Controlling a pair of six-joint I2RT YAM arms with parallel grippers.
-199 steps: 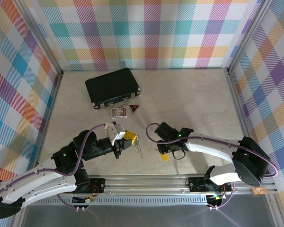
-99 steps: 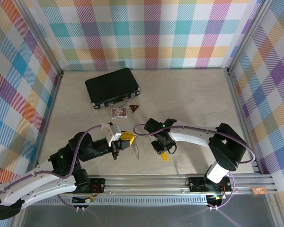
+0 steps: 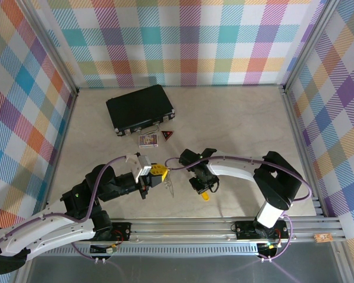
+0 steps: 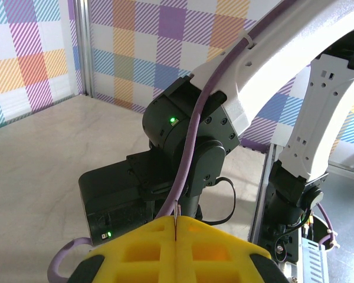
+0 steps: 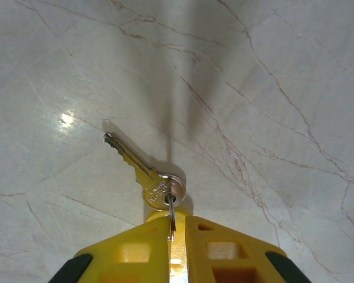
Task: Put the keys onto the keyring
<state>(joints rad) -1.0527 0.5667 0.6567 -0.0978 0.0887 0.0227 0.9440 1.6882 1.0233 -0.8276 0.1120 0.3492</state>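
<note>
My left gripper (image 3: 159, 171) is shut on the keyring (image 3: 170, 187), whose silvery loop and chain hang from its yellow fingers toward the table. In the left wrist view a thin metal edge of the keyring (image 4: 175, 207) pokes out between the closed fingertips of the left gripper (image 4: 176, 220). Just to the right, my right gripper (image 3: 204, 190) points down at the table. Its jaws stand nearly closed. A silver key lies flat ahead of the right gripper (image 5: 177, 219), and a thin wire loop (image 5: 171, 213) through its head runs between the fingers.
A black rectangular case (image 3: 140, 109) lies at the back left, with a small picture card (image 3: 148, 140) and a red-and-black triangular tag (image 3: 167, 135) in front of it. The right arm's wrist (image 4: 189, 135) stands close in front of the left gripper. A metal rail (image 3: 224, 227) edges the table's near side.
The right arm has folded in and its gripper has turned and come down a little while its jaws narrowed. The left gripper held still with the keyring.
</note>
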